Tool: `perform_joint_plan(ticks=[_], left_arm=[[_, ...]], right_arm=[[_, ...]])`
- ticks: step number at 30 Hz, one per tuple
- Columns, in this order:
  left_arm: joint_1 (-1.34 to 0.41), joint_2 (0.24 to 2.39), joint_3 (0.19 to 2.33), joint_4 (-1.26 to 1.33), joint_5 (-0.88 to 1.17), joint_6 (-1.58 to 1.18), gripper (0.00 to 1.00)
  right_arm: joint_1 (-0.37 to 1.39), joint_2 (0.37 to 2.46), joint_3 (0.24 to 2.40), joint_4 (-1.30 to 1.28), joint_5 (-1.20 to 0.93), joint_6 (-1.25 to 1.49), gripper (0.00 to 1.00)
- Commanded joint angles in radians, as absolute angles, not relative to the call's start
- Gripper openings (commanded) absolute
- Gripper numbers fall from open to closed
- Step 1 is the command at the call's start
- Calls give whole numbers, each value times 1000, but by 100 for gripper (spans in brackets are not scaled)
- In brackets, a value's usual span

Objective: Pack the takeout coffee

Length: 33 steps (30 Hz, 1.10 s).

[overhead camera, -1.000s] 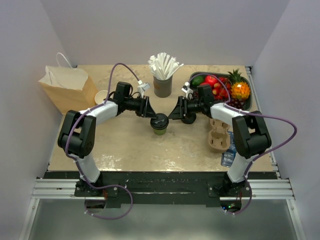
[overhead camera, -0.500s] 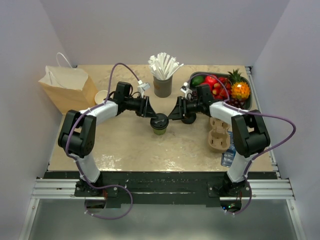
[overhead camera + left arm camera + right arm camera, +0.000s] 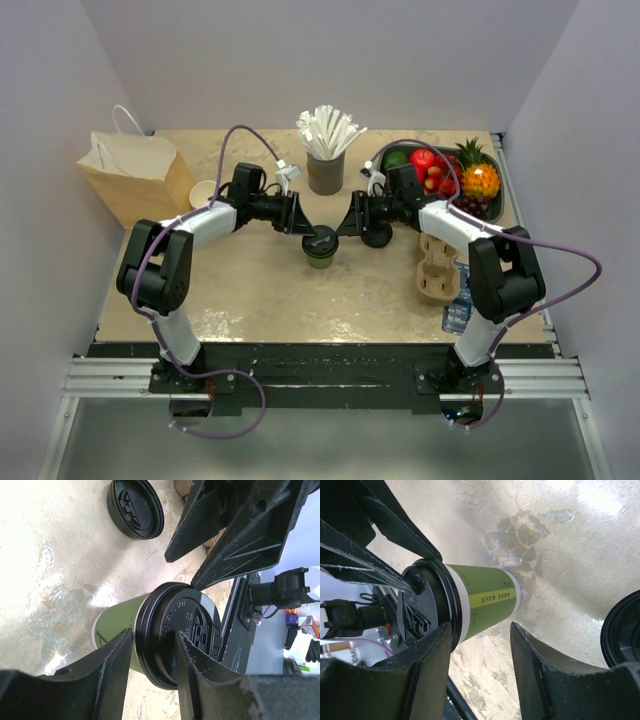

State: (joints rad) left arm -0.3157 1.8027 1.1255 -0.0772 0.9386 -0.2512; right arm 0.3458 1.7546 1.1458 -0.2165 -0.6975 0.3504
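The takeout coffee (image 3: 320,247) is a green cup with a cream band and a black lid (image 3: 185,625), standing upright at mid-table. My left gripper (image 3: 303,225) comes in from the left. It is shut on the lid's rim, with one finger over the lid top and the other against the green wall (image 3: 120,620) below it. My right gripper (image 3: 347,224) reaches in from the right and is open. One finger lies at the lid's edge (image 3: 432,612). The other stands off the cup's foot, near the cup body (image 3: 485,600). A second black lid (image 3: 377,237) lies on the table under the right gripper.
A grey cup of white straws (image 3: 325,170) stands just behind the grippers. A brown paper bag (image 3: 135,175) and a small white cup (image 3: 203,192) are at the back left. A fruit tray (image 3: 490,208) is at the back right, and a cardboard cup carrier (image 3: 437,268) at the right.
My right gripper's jaws have narrowed slightly and its forearm has shifted a little toward the back. The cup and my left gripper have not moved.
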Motion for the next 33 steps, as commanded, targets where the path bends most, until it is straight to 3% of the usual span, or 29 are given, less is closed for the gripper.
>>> perform_joint_plan(ticks=[1, 33], left_arm=[[-318, 1832, 1111, -91, 871, -229, 43], [-318, 1821, 1072, -52, 896, -235, 43]], right_arm=[[353, 1764, 1095, -342, -477, 250, 50], [425, 1807, 1097, -393, -311, 210, 48]])
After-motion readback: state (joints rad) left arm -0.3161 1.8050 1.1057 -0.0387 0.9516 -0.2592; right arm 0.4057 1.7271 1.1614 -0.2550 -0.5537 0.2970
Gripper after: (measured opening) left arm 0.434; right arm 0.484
